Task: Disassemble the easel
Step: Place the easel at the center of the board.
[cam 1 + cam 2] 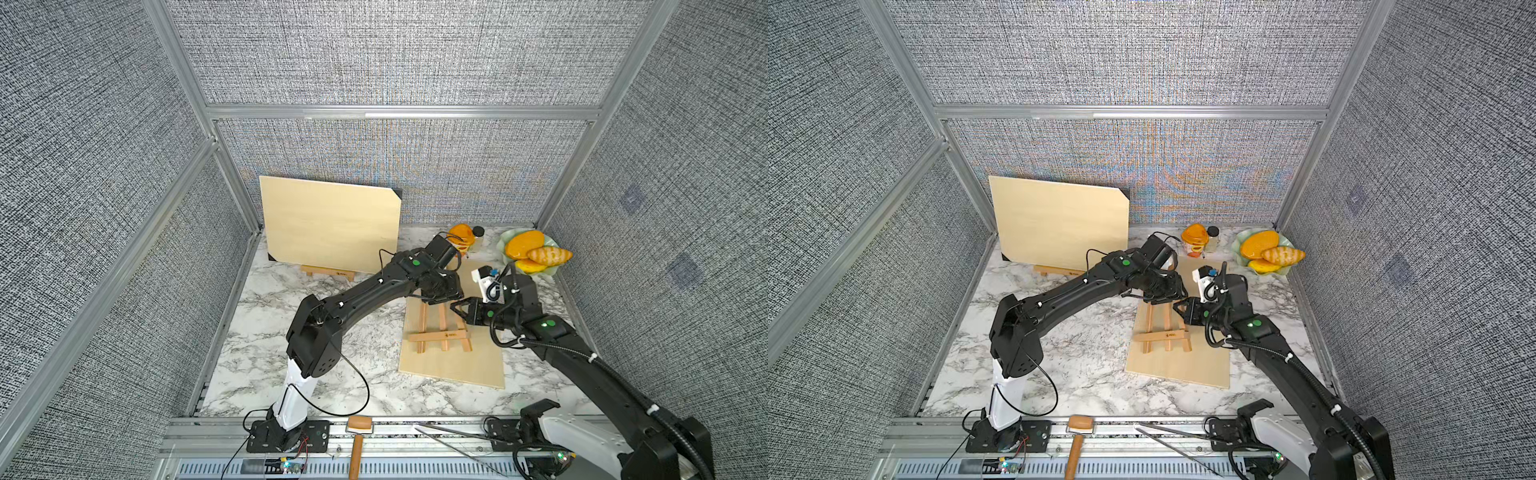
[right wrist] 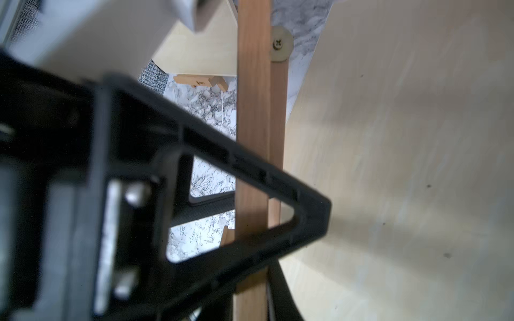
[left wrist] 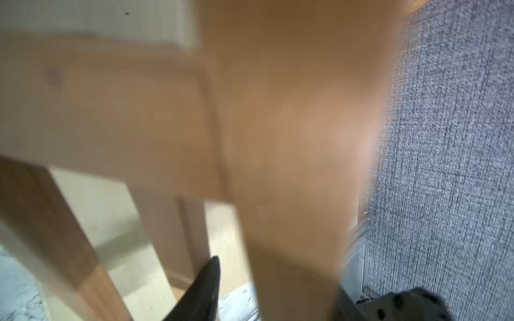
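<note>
Wood dominates both top views: a small A-frame easel of reddish-brown wooden slats [image 1: 440,335] [image 1: 1163,336] sits on a pale plywood board lying flat [image 1: 453,368] [image 1: 1179,368] on the marble worktop [image 1: 291,299]. Its feet are over the board's middle and its apex points towards the board's far edge. The left end effector [image 1: 436,298] is at that apex. The right end effector [image 1: 458,309] is at the leg nearest the board's right edge.

The left wrist view is badly blurred. Its fingers [image 3: 207,280] stand apart with a broad slat between them, apparently straddling it rather than pinching.

In the right wrist view, black fingers [image 2: 278,178] are clamped across one narrow slat [image 2: 251,111], some way along from a brass screw [image 2: 278,43] that pivots a second slat beside it.

The easel looks light and stiff, but the thin slats could split or twist at the screwed joints, and the smooth finish may slip. The safest hold is probably across a slat's flat faces close to a joint, with one arm bracing while the other works. The board beneath might slide.
</note>
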